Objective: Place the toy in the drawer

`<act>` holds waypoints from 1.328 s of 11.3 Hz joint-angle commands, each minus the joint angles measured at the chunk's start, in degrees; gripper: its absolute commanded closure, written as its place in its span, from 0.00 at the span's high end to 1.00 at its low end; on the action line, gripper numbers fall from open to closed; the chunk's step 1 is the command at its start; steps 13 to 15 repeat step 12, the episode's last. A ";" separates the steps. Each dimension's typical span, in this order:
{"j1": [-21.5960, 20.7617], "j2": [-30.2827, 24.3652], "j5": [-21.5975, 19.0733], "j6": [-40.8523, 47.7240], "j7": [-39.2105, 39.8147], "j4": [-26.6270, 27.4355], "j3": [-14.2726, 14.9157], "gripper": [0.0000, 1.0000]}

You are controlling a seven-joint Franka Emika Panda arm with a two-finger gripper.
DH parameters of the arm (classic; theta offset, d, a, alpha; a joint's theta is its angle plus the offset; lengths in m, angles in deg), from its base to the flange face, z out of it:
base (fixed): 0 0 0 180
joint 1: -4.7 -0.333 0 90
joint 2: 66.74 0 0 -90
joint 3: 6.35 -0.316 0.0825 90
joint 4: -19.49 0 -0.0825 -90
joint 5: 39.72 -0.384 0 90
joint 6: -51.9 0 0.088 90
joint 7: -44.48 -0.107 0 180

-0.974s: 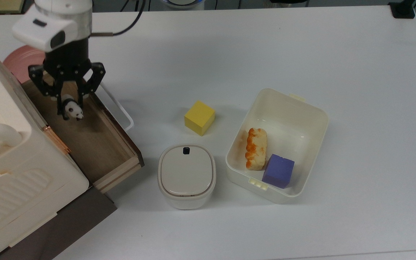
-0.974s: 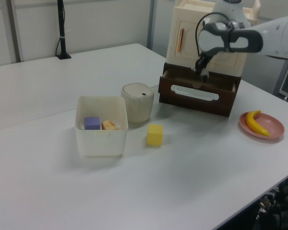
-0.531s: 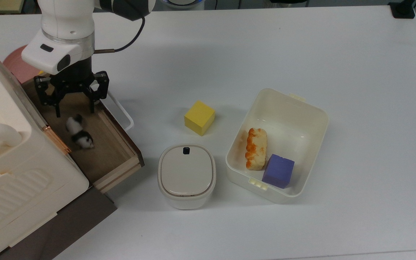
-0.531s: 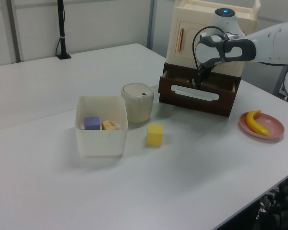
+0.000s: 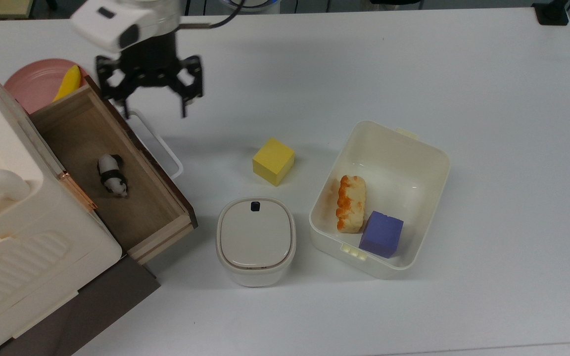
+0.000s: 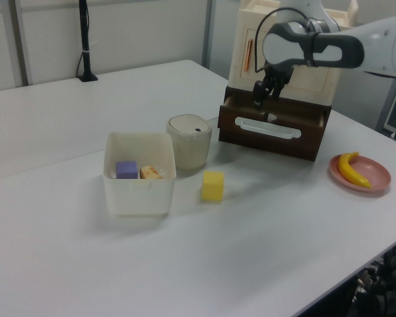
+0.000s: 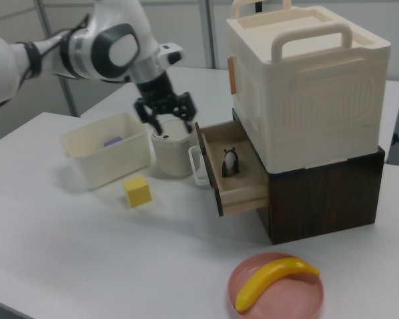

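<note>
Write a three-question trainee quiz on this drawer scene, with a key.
1. True or false: the toy lies inside the open drawer.
2. Which item shares the white bin with the purple cube? A) the yellow cube B) an orange-and-cream toy bread C) the banana
3. Fill in: the gripper hangs with its fingers ____ and holds nothing.

Key: 1 true. 2 B; the yellow cube sits on the table and the banana on the pink plate. 3 open.

Top view straight down; left and right views low, oblique, roughly at right angles (shared: the drawer (image 5: 117, 173)).
</note>
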 commanded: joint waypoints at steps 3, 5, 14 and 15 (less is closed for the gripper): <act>-0.82 -5.55 -4.29 19.78 -12.12 1.92 -9.45 1.00; -0.82 -6.88 -5.89 21.04 -13.97 2.01 -10.34 1.00; -1.26 -6.97 -5.01 19.99 -19.10 2.89 -10.34 1.00; -1.26 -6.97 -5.01 19.99 -19.10 2.89 -10.34 1.00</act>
